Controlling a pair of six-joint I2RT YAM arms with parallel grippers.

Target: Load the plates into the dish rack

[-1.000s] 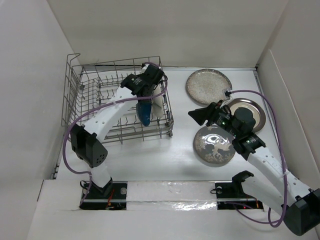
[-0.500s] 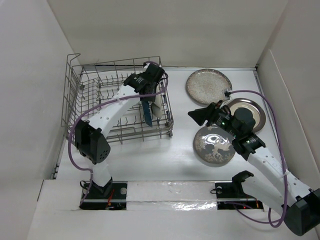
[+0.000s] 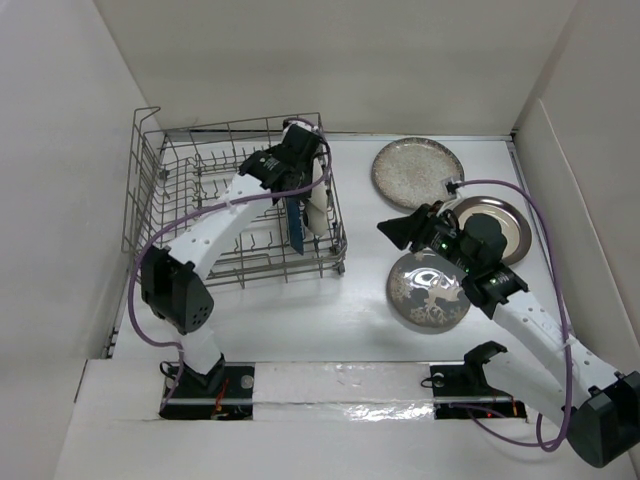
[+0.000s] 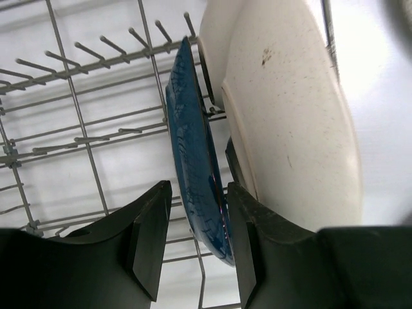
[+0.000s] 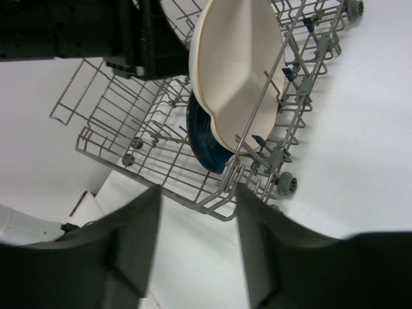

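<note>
White enclosure walls surround a white counter (image 3: pixel 330 320).

- Grey wire dish rack (image 3: pixel 150 200) stands at the far left.
- Dark blue teardrop dish (image 4: pixel 193 174) stands on edge among the tines at the rack's right end, just beside the cream three-section plate (image 4: pixel 290 129), which is also upright.
- Left tool (image 4: pixel 193 219) straddles the blue dish with its fingers narrowly parted. They do not clamp it.
- Right tool (image 5: pixel 197 193) is about half open and empty, hovering right of the rack.
- On the counter at the right lie a speckled grey-beige plate (image 3: pixel 417 172), a silver-rimmed cream plate (image 3: pixel 497 225) partly covered by the right arm, and a grey plate with white deer design (image 3: pixel 428 290).
</note>
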